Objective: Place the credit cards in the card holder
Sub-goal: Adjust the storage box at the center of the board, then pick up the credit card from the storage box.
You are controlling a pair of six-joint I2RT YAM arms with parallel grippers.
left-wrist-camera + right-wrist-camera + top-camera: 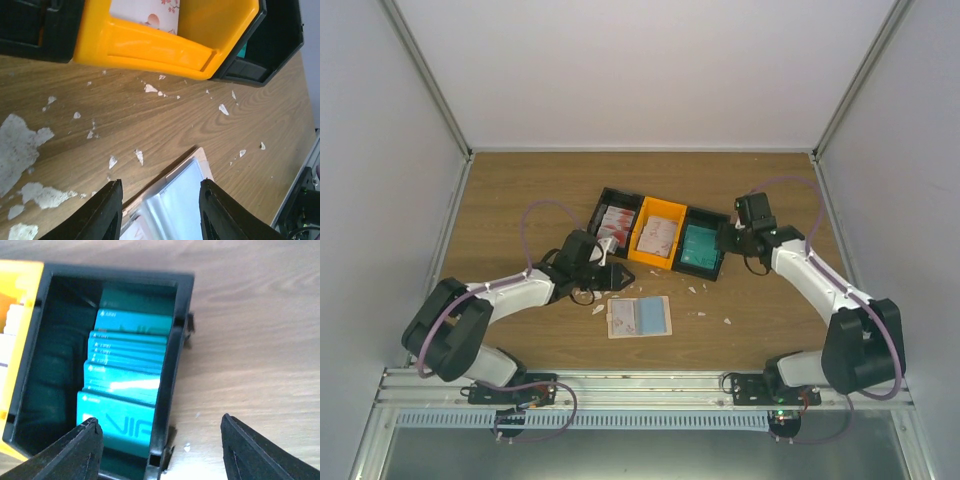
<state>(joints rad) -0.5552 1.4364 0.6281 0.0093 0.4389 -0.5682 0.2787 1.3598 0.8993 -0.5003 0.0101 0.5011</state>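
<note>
Left gripper (160, 183) gapes over the card holder (639, 317), opened flat, long axis left-right; right gripper (159, 419) gapes beside teal credit cards (125, 382).

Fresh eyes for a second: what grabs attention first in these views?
The bright orange bin at mid-table stands out, with teal cards stacked in the black bin to its right. Nearer the arms, the card holder lies open and flat among white scraps. Both grippers are open: the left gripper above the holder, the right gripper over that black bin's edge.
</note>
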